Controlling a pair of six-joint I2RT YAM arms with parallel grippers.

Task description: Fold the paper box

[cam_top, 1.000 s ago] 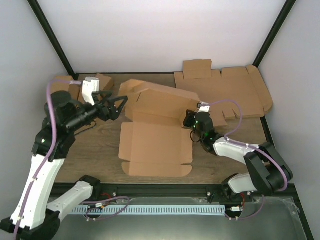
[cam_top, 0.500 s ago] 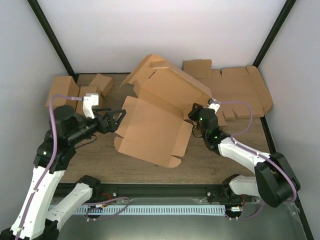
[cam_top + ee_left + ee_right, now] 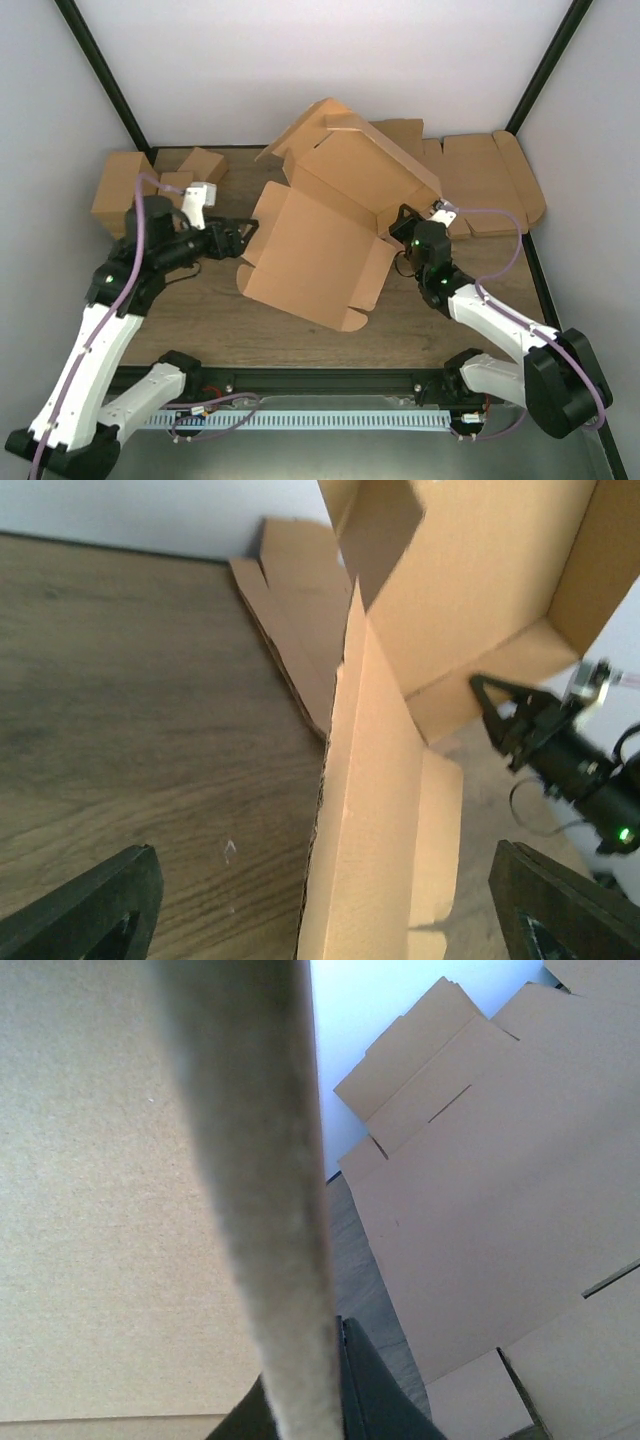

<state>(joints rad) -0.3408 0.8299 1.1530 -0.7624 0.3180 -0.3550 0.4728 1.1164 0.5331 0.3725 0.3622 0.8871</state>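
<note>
Judging progress from the overhead view: the paper box (image 3: 320,245) is off the flat and tilted above the middle of the table (image 3: 200,300). Its base panel slopes, and its rear panel with end flaps is raised at an angle. One main crease is bent, but no wall or tab looks locked, so most of the folding appears left to do. The right hand (image 3: 405,228) pinches the box's right edge; the left hand (image 3: 242,238) is spread at the left edge. Left wrist view: the box's left edge stands between the wide-set fingers (image 3: 90,910), and neither is seen touching it. Right wrist view: a cardboard edge is clamped between the dark fingers (image 3: 370,1390), and a flat cardboard sheet (image 3: 500,1210) lies beyond.
</note>
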